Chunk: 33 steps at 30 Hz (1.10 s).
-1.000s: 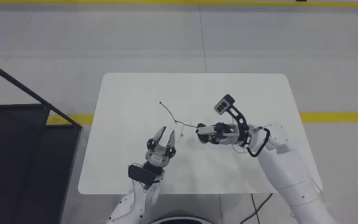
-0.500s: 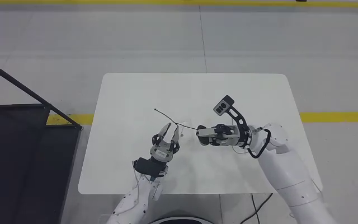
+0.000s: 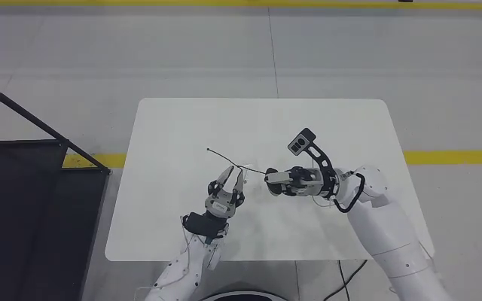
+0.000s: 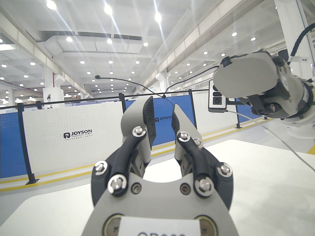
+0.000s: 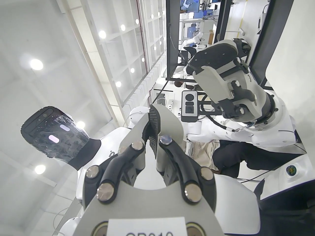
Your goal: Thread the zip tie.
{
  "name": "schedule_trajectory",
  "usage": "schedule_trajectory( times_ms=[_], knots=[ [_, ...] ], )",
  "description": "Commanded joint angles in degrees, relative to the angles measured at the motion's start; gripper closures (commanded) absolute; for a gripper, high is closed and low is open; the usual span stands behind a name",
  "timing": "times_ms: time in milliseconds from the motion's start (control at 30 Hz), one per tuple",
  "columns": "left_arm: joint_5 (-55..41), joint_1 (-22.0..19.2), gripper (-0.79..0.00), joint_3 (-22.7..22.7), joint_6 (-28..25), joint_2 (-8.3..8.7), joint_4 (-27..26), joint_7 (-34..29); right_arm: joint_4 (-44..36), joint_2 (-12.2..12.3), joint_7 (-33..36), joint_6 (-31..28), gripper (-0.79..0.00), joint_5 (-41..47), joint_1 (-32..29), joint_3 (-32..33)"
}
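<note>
A thin black zip tie (image 3: pixel 226 157) hangs above the white table (image 3: pixel 173 218), its free end pointing toward the table's far left. My right gripper (image 3: pixel 268 179) is shut on its other end; in the right wrist view the strand (image 5: pixel 161 92) rises out from between the closed fingers (image 5: pixel 157 121). My left gripper (image 3: pixel 232 177) is open just below the tie's middle. In the left wrist view the tie (image 4: pixel 123 79) arcs above my left gripper (image 4: pixel 162 114), with a small knot-like junction (image 4: pixel 163 96) over the gap. A short strand drops from it to one fingertip (image 4: pixel 177 114).
A black frame with a dark panel (image 3: pixel 38 203) stands off the table's left side. A yellow floor line (image 3: pixel 444 156) runs behind the right arm. Blue and white barrier panels (image 4: pixel 61 128) stand beyond the table in the left wrist view.
My left gripper has moved up and right toward the zip tie's middle, and its fingers have narrowed. The tie's free end has swung slightly left. The right gripper has held still.
</note>
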Motion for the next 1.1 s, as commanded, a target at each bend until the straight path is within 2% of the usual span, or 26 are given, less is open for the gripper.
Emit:
schedule_trajectory(
  times_ms=[0, 267, 1067],
  knots=[
    [-0.1, 0.0, -0.225, 0.0, -0.1, -0.03, 0.1, 0.1, 0.0, 0.0, 0.0, 0.0, 0.0, 0.0, 0.0, 0.0],
    [-0.9, 0.2, -0.191, -0.2, 0.1, -0.16, 0.2, 2.3, 0.3, -0.1, -0.4, 0.1, 0.0, 0.3, 0.0, 0.3],
    [-1.4, -1.0, -0.222, 0.2, 0.4, -0.78, 1.4, 1.4, -0.1, -0.4, -0.4, 0.8, 0.0, -0.5, -0.1, 0.2]
  ],
)
